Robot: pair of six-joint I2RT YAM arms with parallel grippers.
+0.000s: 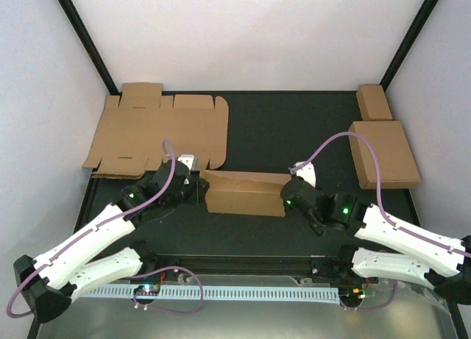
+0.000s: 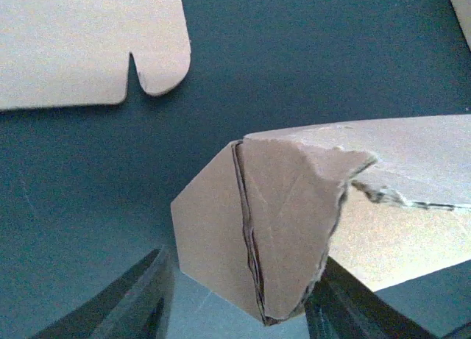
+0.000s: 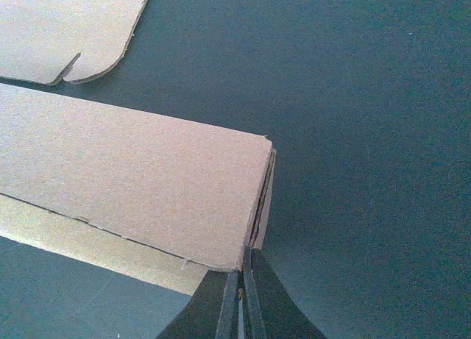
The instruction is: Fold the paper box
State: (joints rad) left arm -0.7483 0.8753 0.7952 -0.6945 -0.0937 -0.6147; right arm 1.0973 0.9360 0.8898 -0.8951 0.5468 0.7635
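The paper box [image 1: 246, 192] lies partly folded as a long low brown shape in the middle of the black table. My left gripper [image 1: 193, 188] is at its left end. In the left wrist view the left gripper [image 2: 239, 309] is open, and the box's folded, torn-edged end flap [image 2: 280, 229] sits between its fingers [image 2: 143, 298]. My right gripper [image 1: 288, 188] is at the box's right end. In the right wrist view the right gripper [image 3: 243, 295] is shut, pinching the thin edge of the box's end wall [image 3: 259, 207].
A second flat die-cut cardboard sheet [image 1: 158, 133] lies at the back left, just behind the left gripper. A folded brown box [image 1: 383, 151] and a smaller one [image 1: 374, 101] stand at the back right. Black frame posts [image 1: 85, 37] rise at both back corners.
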